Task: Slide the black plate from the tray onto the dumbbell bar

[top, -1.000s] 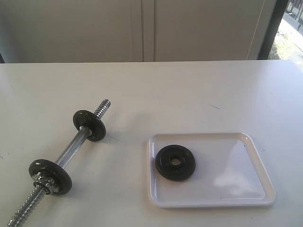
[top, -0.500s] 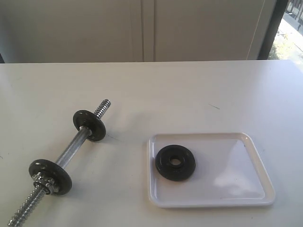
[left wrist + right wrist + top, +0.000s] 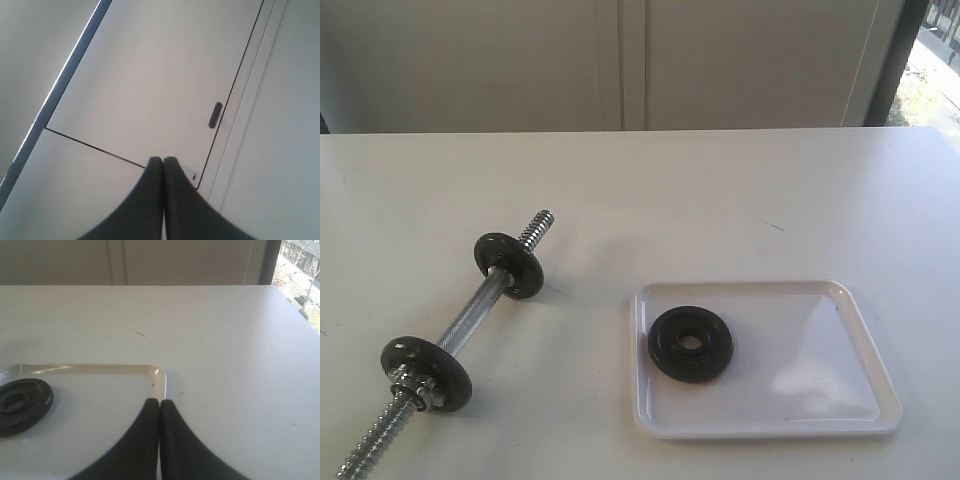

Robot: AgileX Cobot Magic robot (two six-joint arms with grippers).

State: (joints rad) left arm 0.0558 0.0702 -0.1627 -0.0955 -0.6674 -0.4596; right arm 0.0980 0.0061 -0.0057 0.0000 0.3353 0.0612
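The black plate [image 3: 690,343] lies flat in the left part of the white tray [image 3: 820,400]; the right wrist view shows the plate [image 3: 20,405] and the tray [image 3: 100,369] too. The dumbbell bar [image 3: 470,320] lies slanted at the left, with a black disc [image 3: 508,265] near its far end and another [image 3: 425,373] near its close end. Neither arm shows in the exterior view. My right gripper [image 3: 159,402] is shut and empty above the tray's right rim. My left gripper [image 3: 163,160] is shut, empty, and faces a cabinet wall.
The white table [image 3: 720,200] spreads around the tray and bar. Cabinet doors [image 3: 620,60] stand behind the table's far edge. A window strip [image 3: 935,60] shows at the far right. A small dark speck [image 3: 772,225] lies on the table beyond the tray.
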